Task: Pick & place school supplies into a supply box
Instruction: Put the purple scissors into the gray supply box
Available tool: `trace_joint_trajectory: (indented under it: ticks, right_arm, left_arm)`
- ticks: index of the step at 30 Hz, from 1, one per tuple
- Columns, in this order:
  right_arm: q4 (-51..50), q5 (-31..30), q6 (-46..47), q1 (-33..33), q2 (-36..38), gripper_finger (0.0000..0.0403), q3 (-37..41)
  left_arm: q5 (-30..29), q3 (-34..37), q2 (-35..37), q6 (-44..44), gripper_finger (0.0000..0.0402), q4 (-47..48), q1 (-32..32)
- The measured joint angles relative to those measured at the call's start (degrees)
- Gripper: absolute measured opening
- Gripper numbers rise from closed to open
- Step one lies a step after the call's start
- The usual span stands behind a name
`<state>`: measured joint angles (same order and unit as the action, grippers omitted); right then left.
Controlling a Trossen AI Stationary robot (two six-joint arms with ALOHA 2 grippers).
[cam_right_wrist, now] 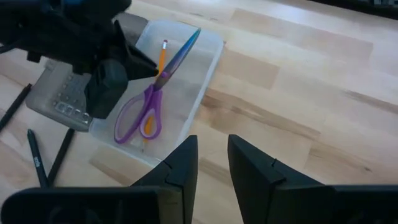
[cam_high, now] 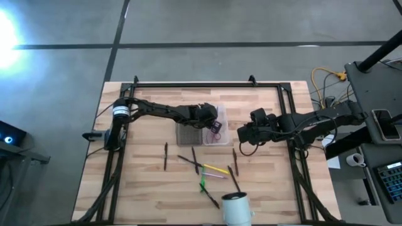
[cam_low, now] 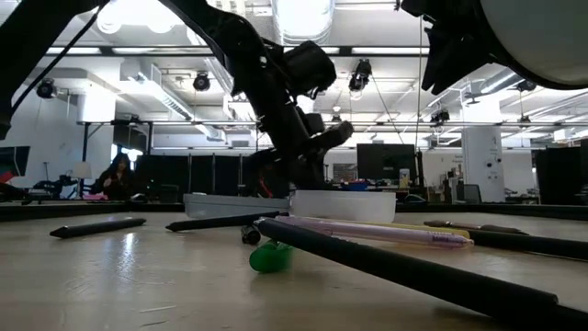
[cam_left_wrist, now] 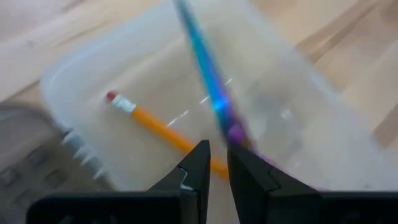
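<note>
Scissors: purple-handled scissors point(cam_right_wrist: 149, 93) with iridescent blades, pinched at the pivot by the left gripper point(cam_right_wrist: 134, 62), hanging over the clear half of the translucent plastic supply box point(cam_right_wrist: 199, 78) near the table's far edge.
Box contents: yellow pencil point(cam_left_wrist: 158, 127).
Right gripper point(cam_right_wrist: 211, 165): fingers parted, empty, just beside the box.
</note>
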<state>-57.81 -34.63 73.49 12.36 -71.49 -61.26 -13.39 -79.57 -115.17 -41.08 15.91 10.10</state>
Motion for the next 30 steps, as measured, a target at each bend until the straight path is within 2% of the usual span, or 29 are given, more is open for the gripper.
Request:
trace_joint_trajectory:
  ticks: [8, 12, 16, 25, 30]
  right_arm:
    - [-0.21, 0.00, 0.00, -0.02, 0.01, 0.0082, 0.27]
    - [-0.28, 0.07, 0.73, -0.01, -0.37, 0.0084, 0.36]
    - [-0.26, 0.09, 0.91, -0.02, -0.81, 0.0082, 0.36]
    - [-0.27, 0.34, 1.45, 0.00, -0.96, 0.0081, 0.43]
    - [0.16, 5.06, -0.12, -0.07, -0.96, 0.0093, 0.43]
  left_arm:
    - [1.86, 0.13, -1.15, 1.60, 0.0040, -1.43, 0.03]
    - [5.28, 0.13, -1.80, 1.70, 0.0040, -5.09, 0.00]
    - [6.32, -0.03, -1.80, 2.99, 0.0040, -10.42, -0.82]
    - [5.79, -0.53, -1.56, 6.05, 0.0040, -8.96, -1.91]
    - [5.90, -1.42, 1.00, 7.17, 0.0040, -3.72, -1.69]
